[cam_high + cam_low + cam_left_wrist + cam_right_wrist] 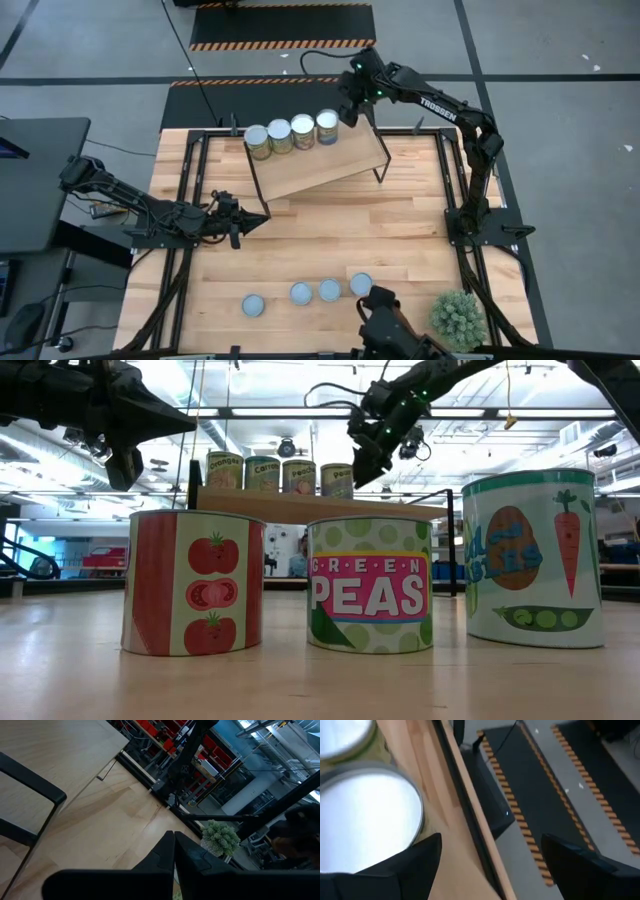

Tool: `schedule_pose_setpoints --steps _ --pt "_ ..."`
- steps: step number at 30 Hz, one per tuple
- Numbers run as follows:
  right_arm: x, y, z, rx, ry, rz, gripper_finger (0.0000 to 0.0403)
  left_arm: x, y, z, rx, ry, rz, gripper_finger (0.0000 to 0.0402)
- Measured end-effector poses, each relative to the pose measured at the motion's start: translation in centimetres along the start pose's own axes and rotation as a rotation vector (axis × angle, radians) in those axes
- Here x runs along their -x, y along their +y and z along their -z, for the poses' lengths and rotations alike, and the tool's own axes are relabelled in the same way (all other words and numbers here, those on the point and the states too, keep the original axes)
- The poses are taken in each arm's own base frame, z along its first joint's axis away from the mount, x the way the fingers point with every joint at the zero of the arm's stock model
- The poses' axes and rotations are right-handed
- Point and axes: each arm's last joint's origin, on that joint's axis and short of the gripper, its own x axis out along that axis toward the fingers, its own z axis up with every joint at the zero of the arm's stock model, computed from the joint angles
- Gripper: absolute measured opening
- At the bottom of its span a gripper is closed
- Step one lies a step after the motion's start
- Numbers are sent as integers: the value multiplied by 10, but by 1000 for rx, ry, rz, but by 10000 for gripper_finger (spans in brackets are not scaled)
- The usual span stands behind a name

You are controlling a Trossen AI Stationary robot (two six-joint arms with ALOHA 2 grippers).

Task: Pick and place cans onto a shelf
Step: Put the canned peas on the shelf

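Note:
The light wood shelf (pixel 315 165) stands on black legs at the table's far middle, with four cans in a row on its far edge (pixel 257 140) (pixel 280 134) (pixel 303 130) (pixel 327 126). Four more cans stand upright near the table's near edge (pixel 254 305) (pixel 301 292) (pixel 330 290) (pixel 361 284). My right gripper (pixel 352 108) is open just beyond the rightmost shelf can (pixel 365 815), over the shelf's far edge, and holds nothing. My left gripper (pixel 240 222) is shut and empty, hovering by the shelf's near-left leg.
A spiky green plant ball (pixel 458 318) sits at the table's near right corner. In the low view three of the near cans (pixel 193 582) (pixel 370 584) (pixel 533 558) stand in front of the shelf (pixel 310 507). Bare tabletop lies between the shelf and the near cans.

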Motion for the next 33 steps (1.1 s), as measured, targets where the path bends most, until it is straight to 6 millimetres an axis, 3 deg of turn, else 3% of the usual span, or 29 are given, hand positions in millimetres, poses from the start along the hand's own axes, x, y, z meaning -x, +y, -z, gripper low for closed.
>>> schedule_pose_setpoints --steps 6,15,22,33 --pt "1 -5 6 -7 69 66 348 0 0 0 1 0 0 16" --pt "3 11 22 -46 233 -95 348 0 0 0 1 0 0 16" --pt "0 23 14 -24 198 -96 348 0 0 0 0 0 0 16" --pt "-1 18 5 -16 109 -51 348 0 0 0 1 0 0 16"
